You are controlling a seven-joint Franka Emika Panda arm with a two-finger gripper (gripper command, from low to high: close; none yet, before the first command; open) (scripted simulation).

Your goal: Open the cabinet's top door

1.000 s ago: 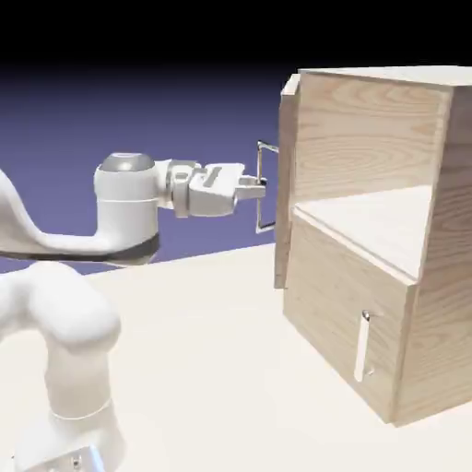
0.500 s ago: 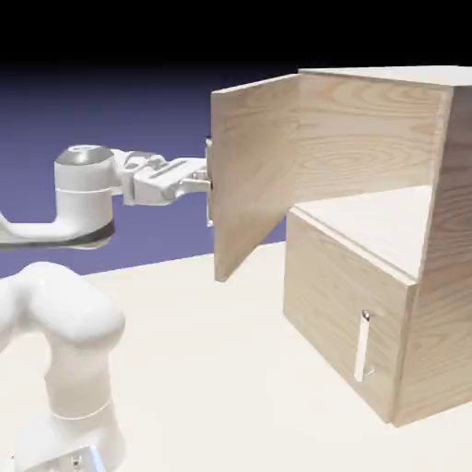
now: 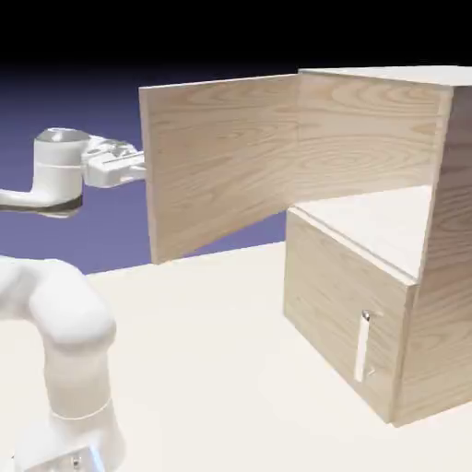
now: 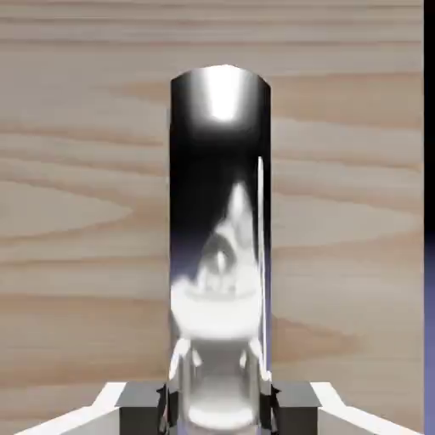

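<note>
Nearest first: pale table [image 3: 221, 387] up front, the arm's base [image 3: 78, 378] at the near left. Over on the right is the cabinet [image 3: 447, 304], lower door [image 3: 332, 313] shut, and its short handle [image 3: 361, 348] has nothing on it.

Farther back, the top door [image 3: 221, 166] is swung wide toward the exterior view's left, hinged at the cabinet's far front edge. At its free edge the gripper [image 4: 221, 412] has its fingers pinched around the long handle [image 4: 221, 212], one on each side. I'd call the job pretty much done, maybe just a bit more swing or a clean release.

What could bite you: that bar is smooth and shiny, so if the arm pulls straight back rather than following the door's arc, I'd expect the fingers to twist or slide off. Forcing it past the hinge limit could strain the grip too. And imo backing out before opening fully could drag the door along.
</note>
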